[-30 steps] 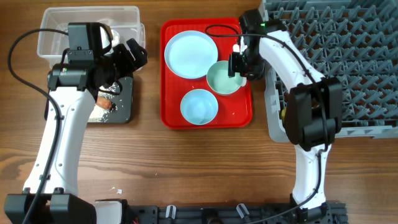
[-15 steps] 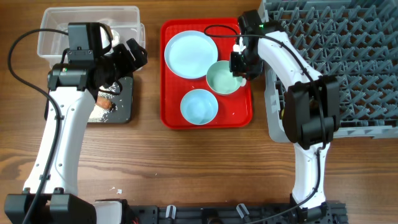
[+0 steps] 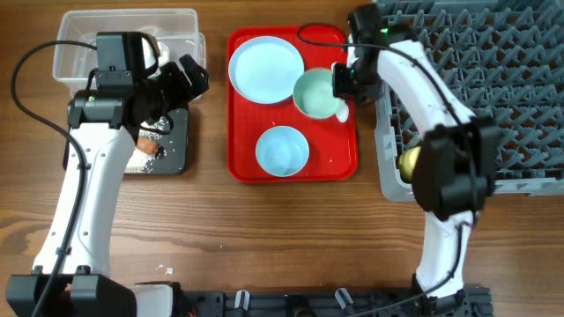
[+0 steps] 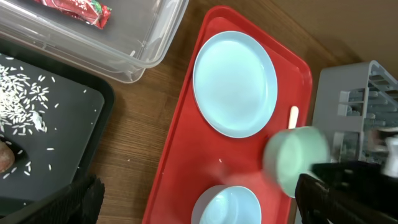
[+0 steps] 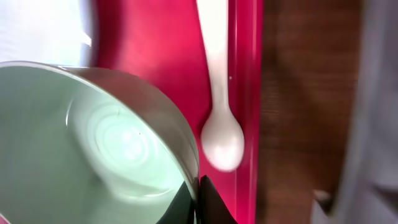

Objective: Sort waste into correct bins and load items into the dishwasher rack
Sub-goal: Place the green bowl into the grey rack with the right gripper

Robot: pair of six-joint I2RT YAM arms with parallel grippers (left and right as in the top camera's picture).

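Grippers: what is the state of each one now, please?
Left gripper: open, holding nothing.
Right gripper: closed on the rim of the small light green round bowl.

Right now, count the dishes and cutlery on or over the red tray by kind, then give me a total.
Plate: 1
Bowls: 2, the gripped bowl and the free bowl
Spoon: 1
Total: 4

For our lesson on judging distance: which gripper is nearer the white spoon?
Right. The right gripper, jaws shut on a bowl, is beside the spoon; the left gripper is far off, by the black tray.
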